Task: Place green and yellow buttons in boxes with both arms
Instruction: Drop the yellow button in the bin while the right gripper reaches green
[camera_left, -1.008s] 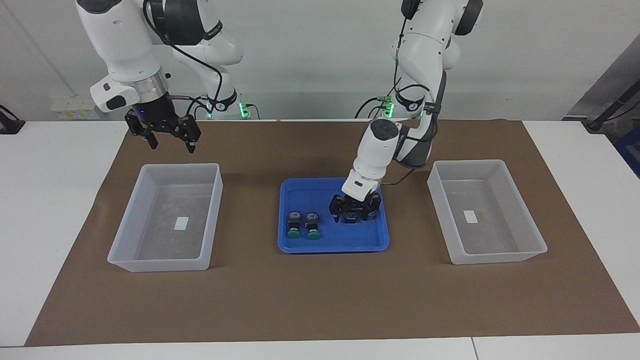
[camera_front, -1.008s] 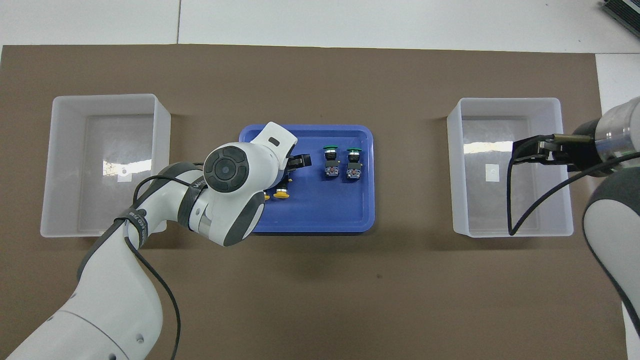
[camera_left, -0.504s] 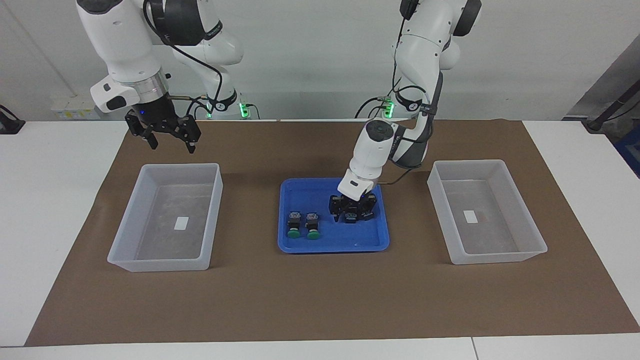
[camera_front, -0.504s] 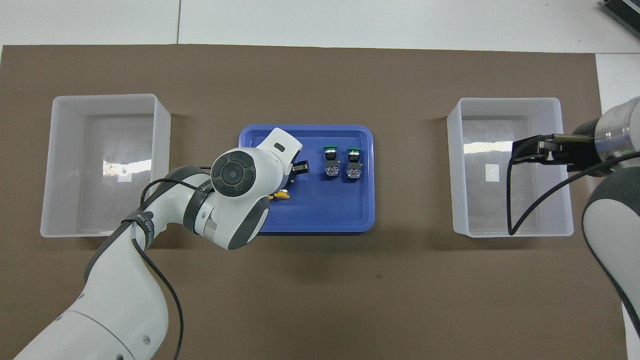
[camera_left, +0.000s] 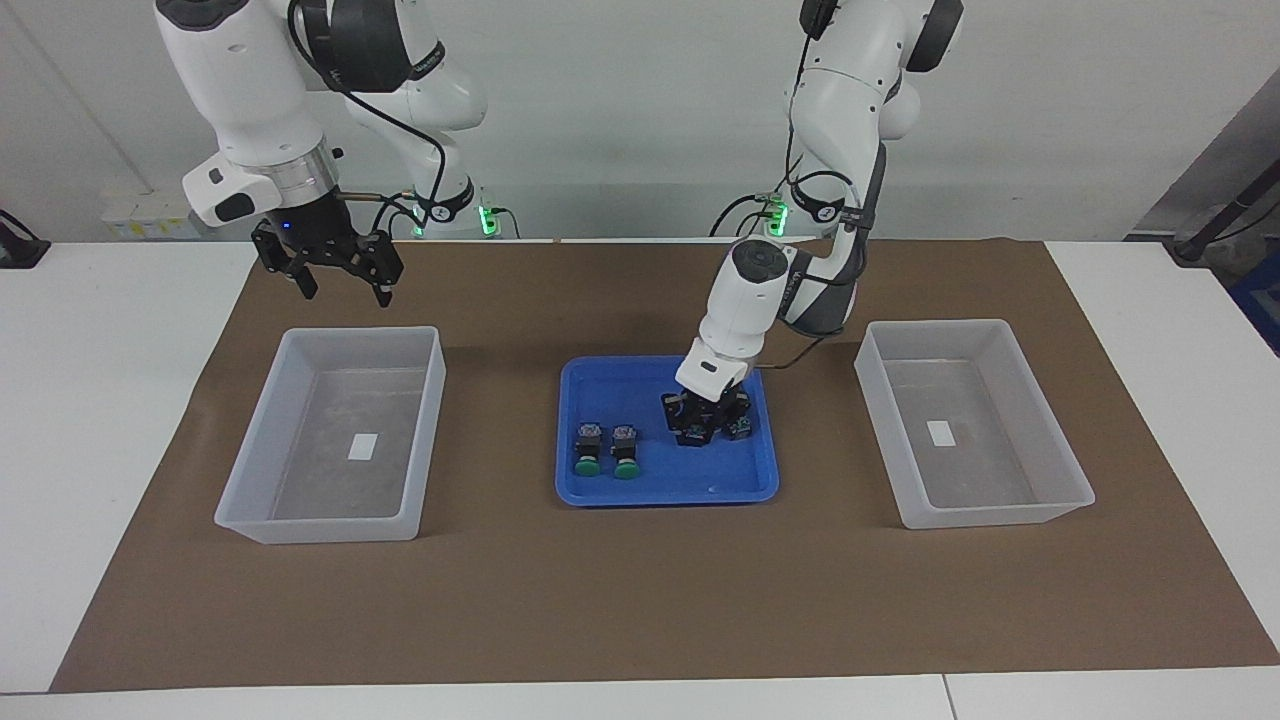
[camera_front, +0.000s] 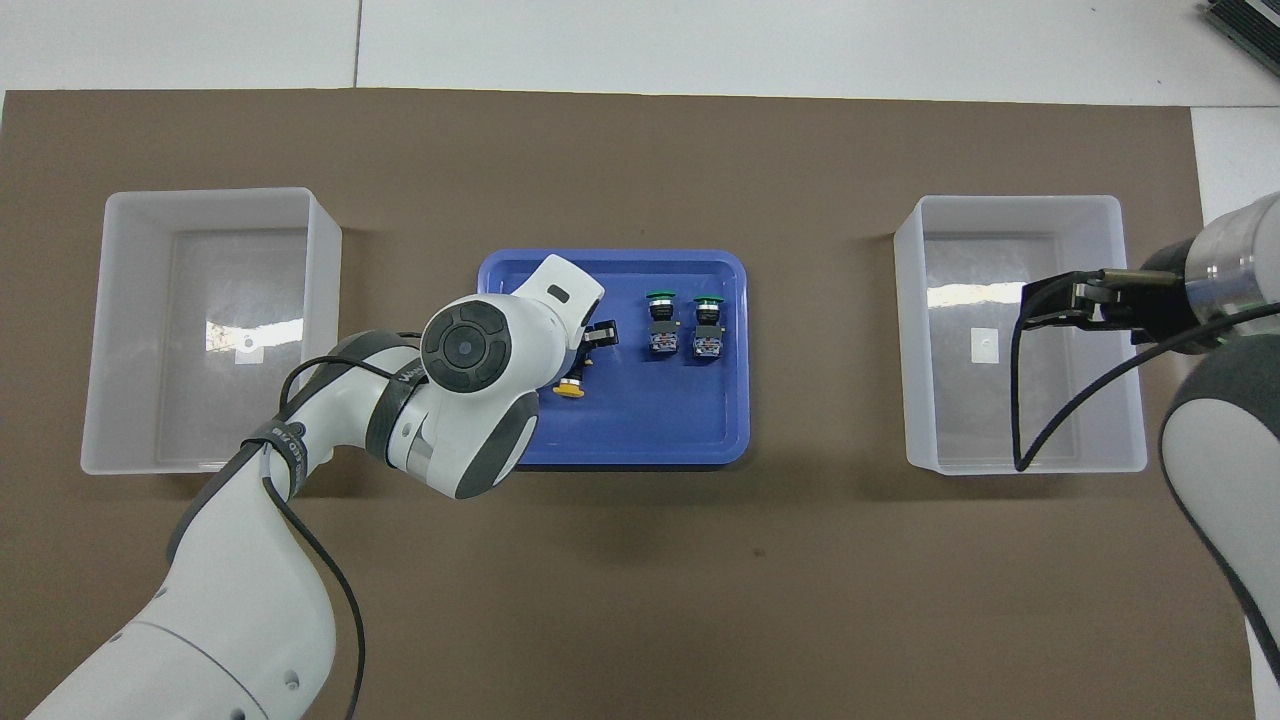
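A brown mat (camera_left: 640, 590) covered the table. Two boxes sat on it, one (camera_left: 335, 430) at the right arm's end, the other (camera_left: 975, 420) at the left arm's end, with a blue tray (camera_left: 665, 490) between them. The right gripper (camera_left: 335, 275) hung open high over its box. The left gripper (camera_left: 705, 430) was down in the tray, jaws closed on a yellow button (camera_front: 568, 388). Two green buttons (camera_left: 605, 450) lay side by side in the tray, toward the right arm's end.
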